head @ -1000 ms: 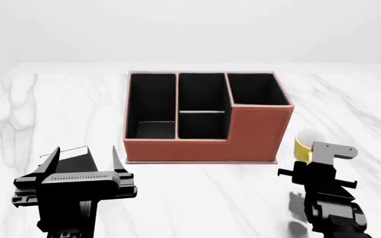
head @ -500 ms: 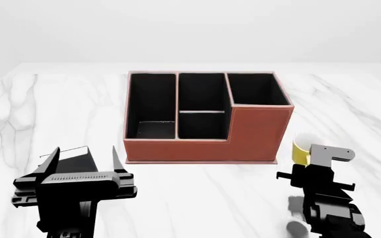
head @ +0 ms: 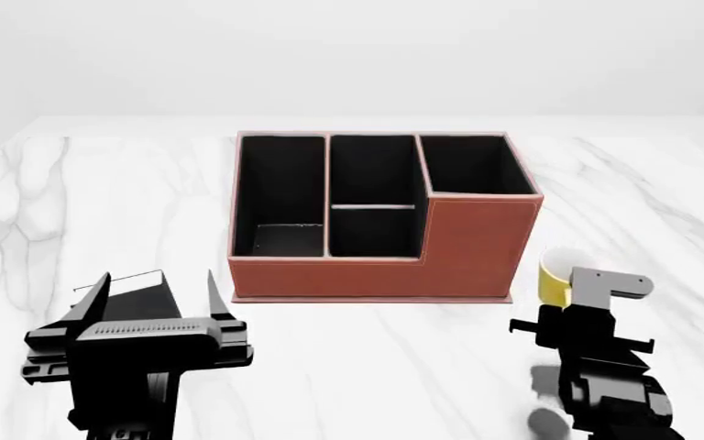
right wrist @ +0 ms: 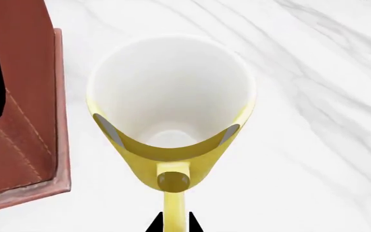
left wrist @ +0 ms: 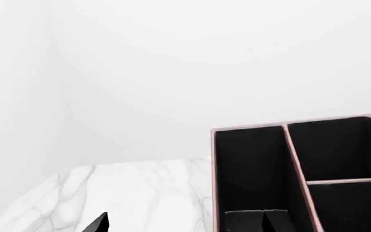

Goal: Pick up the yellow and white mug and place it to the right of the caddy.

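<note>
The yellow and white mug (right wrist: 170,101) hangs just right of the caddy (head: 383,215), a short gap from its reddish-brown side wall (right wrist: 18,96). My right gripper (right wrist: 174,223) is shut on the mug's yellow handle, the white inside facing the wrist camera. In the head view only the mug's rim and upper side (head: 555,273) show above my right gripper (head: 576,301). Whether the mug touches the table I cannot tell. My left gripper (head: 159,286) stands open and empty at the front left, before the caddy's left compartment (left wrist: 250,174); its fingertips (left wrist: 99,223) show at the frame's edge.
The white marble table (head: 107,202) stretches all round the caddy. A white wall (head: 352,55) stands behind the table's far edge. A small grey shadow (head: 545,420) lies on the marble near my right arm.
My right gripper has sunk a little with the mug and shifted slightly toward the caddy. The left arm has not moved.
</note>
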You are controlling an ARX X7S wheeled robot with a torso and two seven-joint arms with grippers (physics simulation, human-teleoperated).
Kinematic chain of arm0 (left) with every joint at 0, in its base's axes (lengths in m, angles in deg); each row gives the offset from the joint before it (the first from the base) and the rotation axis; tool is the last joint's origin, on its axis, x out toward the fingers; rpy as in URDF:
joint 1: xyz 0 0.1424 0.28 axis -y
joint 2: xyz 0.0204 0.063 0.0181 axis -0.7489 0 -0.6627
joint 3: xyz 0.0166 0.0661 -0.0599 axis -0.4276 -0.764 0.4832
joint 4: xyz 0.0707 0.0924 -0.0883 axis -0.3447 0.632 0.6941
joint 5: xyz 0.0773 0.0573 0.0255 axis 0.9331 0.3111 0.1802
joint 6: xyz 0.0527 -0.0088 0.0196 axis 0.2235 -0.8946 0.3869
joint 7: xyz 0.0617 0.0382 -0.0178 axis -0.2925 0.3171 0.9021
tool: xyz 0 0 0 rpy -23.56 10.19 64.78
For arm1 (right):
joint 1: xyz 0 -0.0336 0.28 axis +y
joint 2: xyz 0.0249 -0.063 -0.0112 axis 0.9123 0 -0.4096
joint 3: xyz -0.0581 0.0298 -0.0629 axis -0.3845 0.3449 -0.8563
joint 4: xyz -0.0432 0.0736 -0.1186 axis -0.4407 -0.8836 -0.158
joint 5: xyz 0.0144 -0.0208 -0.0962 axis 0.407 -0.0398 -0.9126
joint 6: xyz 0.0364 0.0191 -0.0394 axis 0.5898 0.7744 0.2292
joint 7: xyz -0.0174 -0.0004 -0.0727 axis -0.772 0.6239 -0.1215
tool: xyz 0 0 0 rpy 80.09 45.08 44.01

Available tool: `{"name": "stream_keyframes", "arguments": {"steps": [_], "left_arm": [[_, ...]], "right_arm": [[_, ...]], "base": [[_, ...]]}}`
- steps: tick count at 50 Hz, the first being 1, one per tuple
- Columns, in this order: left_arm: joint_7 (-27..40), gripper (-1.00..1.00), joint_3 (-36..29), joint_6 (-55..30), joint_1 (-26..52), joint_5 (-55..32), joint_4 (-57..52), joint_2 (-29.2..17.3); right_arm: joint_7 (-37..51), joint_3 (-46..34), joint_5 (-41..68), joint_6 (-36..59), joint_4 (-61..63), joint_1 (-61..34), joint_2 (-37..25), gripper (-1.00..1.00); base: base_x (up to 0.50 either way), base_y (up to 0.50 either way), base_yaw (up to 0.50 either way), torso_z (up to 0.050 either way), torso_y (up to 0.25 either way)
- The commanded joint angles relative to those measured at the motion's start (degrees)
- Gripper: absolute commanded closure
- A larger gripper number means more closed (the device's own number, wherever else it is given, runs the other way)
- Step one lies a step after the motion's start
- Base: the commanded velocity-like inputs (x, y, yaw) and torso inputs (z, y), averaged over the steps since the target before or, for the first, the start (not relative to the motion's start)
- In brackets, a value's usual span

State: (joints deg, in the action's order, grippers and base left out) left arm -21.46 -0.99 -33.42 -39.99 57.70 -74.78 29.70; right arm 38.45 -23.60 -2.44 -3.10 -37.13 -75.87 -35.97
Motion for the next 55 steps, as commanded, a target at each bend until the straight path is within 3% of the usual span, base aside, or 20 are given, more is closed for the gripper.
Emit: {"name": "stream_keyframes", "arguments": {"steps": [1,5,6,21,55], "left_arm": [[0.2,-1.0,-0.2,0.1,0.0,-0.1,0.0,-0.1],[0.2,-1.0,-0.2,0.0,0.0,-0.2,0.0,-0.2],[0.3,-1.0,-0.2,0.0,0.1,-0.2,0.0,-0.2],[0.5,-1.0,-0.3,-0.3,0.2,-0.5,-0.4,-0.4],[1.2,-1.0,-0.5,-0.4,0.0,-0.8,-1.0,-0.9]], "right_arm": [[-0.5,1.1,-2.0,0.6,-0.1,0.1,0.2,1.0],[-0.6,1.6,-2.4,0.6,-0.1,0.1,0.2,1.0],[-0.6,1.7,-2.6,0.6,-0.1,0.0,0.2,-1.0],[-0.1,3.2,-2.8,-0.3,2.6,0.5,-0.2,-1.0],[5.6,7.9,3.4,30.5,71.6,31.9,-3.5,-1.0]], "base": [[0.0,0.0,0.0,0.0,0.0],[0.0,0.0,0.0,0.0,0.0],[0.0,0.0,0.0,0.0,0.0],[0.0,0.0,0.0,0.0,0.0],[0.0,0.0,0.0,0.0,0.0]]}}
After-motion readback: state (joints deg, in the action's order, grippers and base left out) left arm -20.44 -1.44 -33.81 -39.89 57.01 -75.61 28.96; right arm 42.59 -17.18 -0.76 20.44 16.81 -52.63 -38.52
